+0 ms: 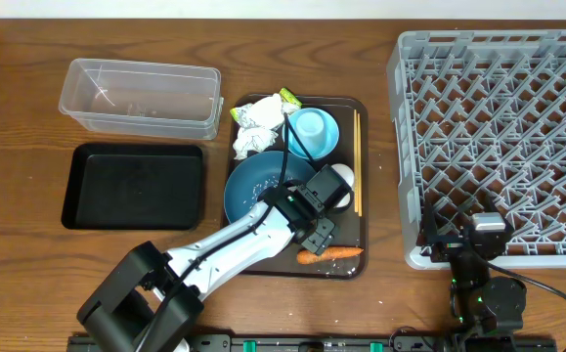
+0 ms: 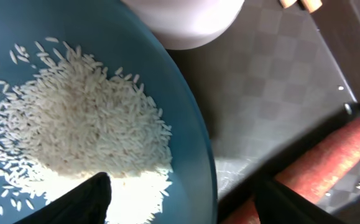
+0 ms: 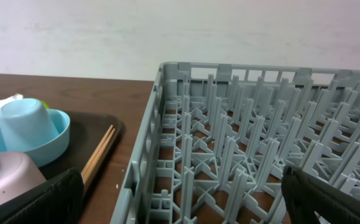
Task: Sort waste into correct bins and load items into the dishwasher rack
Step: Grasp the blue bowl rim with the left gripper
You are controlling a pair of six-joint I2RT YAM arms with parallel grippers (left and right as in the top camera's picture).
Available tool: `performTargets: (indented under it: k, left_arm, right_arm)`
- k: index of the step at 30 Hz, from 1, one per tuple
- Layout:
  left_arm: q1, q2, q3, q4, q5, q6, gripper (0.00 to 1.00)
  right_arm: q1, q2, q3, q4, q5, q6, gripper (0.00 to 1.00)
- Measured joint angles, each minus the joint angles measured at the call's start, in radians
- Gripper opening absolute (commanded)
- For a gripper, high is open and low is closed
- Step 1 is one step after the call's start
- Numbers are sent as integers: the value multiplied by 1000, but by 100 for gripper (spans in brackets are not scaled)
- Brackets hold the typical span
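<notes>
left gripper (image 2: 189,200): partly open, nothing held. it hangs low over the right-hand edge of the dark-blue bowl (image 1: 263,186).
bowl rim: passes between the jaws, with one finger (image 2: 89,199) inside the bowl and the other outside, over the brown tray (image 1: 361,244).
rice (image 2: 80,124): a loose heap on the bowl floor, just inward of the inner finger.
turning relation: the rim crosses the gripper's closing line, so by my reading a short drop and squeeze would pinch the bowl wall.
carrot (image 1: 329,254): just outside the bowl, towards the robot and to the right. its long axis runs left to right, near the outer finger.
white cup (image 1: 337,186): against the bowl's right side, just beyond the gripper.
chopsticks (image 1: 357,161): right of the bowl, past the white cup, with their long axis pointing away from the robot.
light-blue cup (image 1: 307,127): sits in the light-blue saucer (image 1: 329,142), beyond the bowl.
paper wads (image 1: 258,127), wrapper (image 1: 290,98): beyond the bowl, left of the saucer.
black tray (image 1: 134,186): left of the bowl on the worktop, level with it.
clear tub (image 1: 141,98): left of the bowl and further off.
rack (image 1: 498,127): well to the bowl's right.
right gripper (image 3: 183,208): open and empty at the rack's near edge, well apart from the bowl, so the left arm is clearly the nearer one.
</notes>
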Motion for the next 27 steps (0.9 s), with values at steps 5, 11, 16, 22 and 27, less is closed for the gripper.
performTargets:
  k: [5,11,16,22,27]
  left_arm:
    - [0,26,0,5,-19,3,69]
    - [0,63,0,7,-34,3,59]
    - [0,63,0,17,-41,3,51]
    - [0,63,0,19,-45,3,39]
    - [-2,63,0,19,-45,4,25]
  right_arm:
    - [0,0,0,0,0,0,99]
    - [0,0,0,0,0,0,99]
    - [0,0,0,0,0,0,99]
    - [0,0,0,0,0,0,99]
    - [0,0,0,0,0,0,99]
